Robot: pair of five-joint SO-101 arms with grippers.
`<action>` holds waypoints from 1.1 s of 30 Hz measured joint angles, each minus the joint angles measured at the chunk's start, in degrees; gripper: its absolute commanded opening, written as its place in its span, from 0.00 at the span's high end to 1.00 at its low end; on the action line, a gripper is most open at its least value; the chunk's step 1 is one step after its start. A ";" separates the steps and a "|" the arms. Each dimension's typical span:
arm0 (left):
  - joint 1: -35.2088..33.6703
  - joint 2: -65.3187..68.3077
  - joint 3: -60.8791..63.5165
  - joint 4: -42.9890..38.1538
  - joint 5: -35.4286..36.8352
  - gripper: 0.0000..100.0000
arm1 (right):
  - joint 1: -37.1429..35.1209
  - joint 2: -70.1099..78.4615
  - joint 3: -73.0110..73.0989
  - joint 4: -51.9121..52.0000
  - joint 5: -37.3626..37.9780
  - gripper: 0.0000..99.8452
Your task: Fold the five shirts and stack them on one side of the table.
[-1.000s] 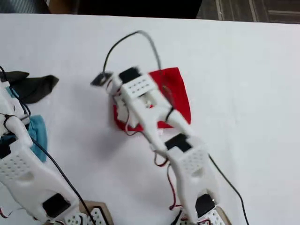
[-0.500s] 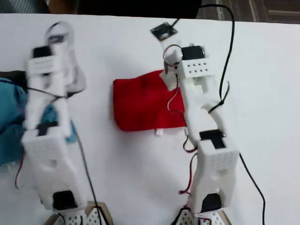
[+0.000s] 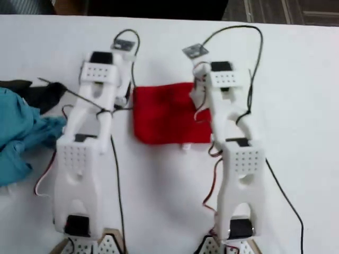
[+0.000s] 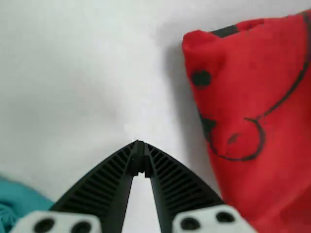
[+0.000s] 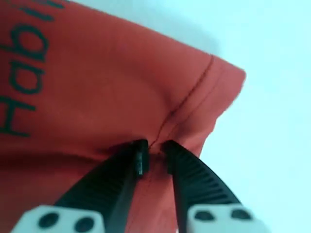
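Note:
A folded red shirt with dark print lies at the table's middle, between the two arms. My left gripper is shut with nothing in it and hangs over bare table just off the shirt's left edge; from above it sits under the left arm's wrist. My right gripper is at the shirt's right edge near a seam, its jaws closed to a narrow gap with red cloth pinched between them; from above it meets that edge.
A crumpled teal shirt and a black shirt lie at the far left edge. Teal cloth also shows behind my left gripper. Cables loop over the table behind both arms. The right half of the white table is bare.
The left arm swung from the far left over to the red shirt's left edge, uncovering the teal shirt. The right arm moved from over the shirt to its right edge.

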 measured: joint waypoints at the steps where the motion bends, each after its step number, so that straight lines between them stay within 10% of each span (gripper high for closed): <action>1: 0.00 0.97 0.00 -0.88 -0.18 0.97 | 0.70 0.00 -0.35 0.79 0.00 0.92; 20: 7.12 1.93 -16.88 3.34 -0.44 0.97 | 0.53 -21.01 10.46 14.51 4.22 0.98; 33: 11.16 6.33 -17.14 -2.46 -0.44 0.97 | -1.14 -45.80 62.42 -13.98 3.87 0.98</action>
